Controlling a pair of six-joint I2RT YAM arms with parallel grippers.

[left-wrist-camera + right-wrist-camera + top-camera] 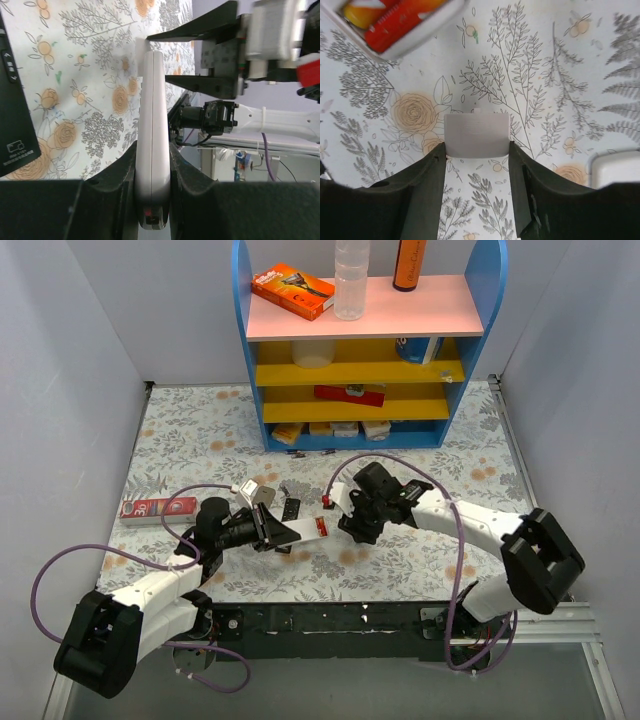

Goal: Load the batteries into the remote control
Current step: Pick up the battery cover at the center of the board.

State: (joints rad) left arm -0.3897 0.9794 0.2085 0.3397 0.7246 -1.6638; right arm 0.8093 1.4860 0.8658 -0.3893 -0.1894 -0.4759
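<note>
My left claw (pixel 152 167) is clamped on the white remote (pixel 151 100), over the desk's (pixel 200 430) middle. Batteries (pixel 395 20) sit in its open compartment. Right claw (pixel 477 150) pinches a grey cover (pixel 476 134).

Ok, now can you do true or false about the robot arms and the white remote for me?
1. The left gripper squeezes the plain white oblong remote. True.
2. The small pale grey flat cover lies far from the right gripper. False: it sits between that gripper's fingers, touching both.
3. Red-orange batteries lie in an open white compartment. True.
4. The pink top of the blue shelf unit is bare. False: an orange box and a clear plastic bottle stand there.
</note>
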